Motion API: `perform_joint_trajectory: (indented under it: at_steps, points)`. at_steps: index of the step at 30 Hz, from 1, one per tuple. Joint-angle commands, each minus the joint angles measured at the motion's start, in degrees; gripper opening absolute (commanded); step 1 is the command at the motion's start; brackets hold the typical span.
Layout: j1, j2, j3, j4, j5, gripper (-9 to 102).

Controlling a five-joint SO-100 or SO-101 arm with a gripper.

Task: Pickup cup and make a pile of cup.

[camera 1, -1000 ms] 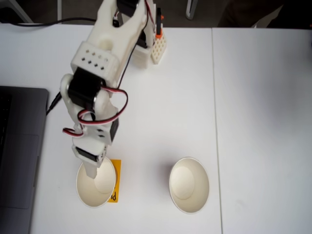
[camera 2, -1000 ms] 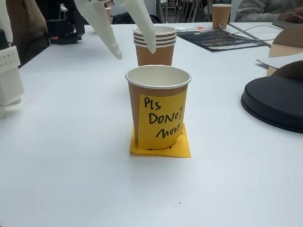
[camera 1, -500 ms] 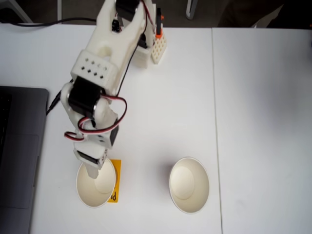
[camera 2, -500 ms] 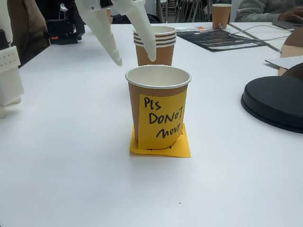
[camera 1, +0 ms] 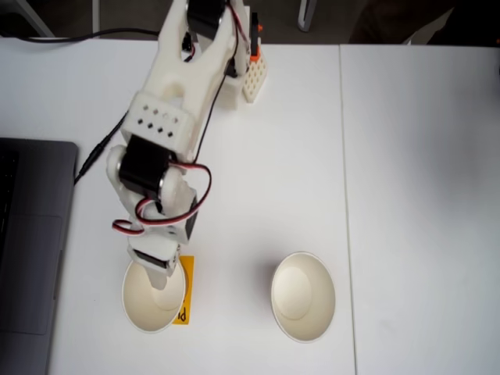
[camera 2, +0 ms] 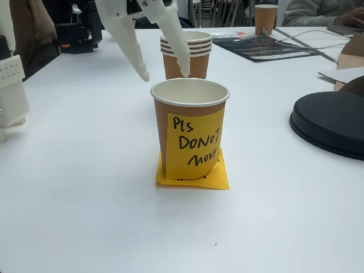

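White gripper [camera 2: 165, 75] hangs spread above the noted cup [camera 2: 189, 128].

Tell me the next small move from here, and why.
Probably lower the gripper a little so its jaws straddle the labelled cup's rim, then close them. The jaws stand open and empty over the labelled cup, whose sticky note reads "Pls do not move", but that one looks like the one to lift, not the pile's base.
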Motion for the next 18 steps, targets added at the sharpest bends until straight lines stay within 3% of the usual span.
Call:
perform_joint_trajectory:
  at_steps: [1, 18]
  points:
    - [-0.35, 0.97, -4.83, 0.09, -0.26, 23]
    - [-0.26, -3.08, -4.92, -0.53, -0.18, 23]
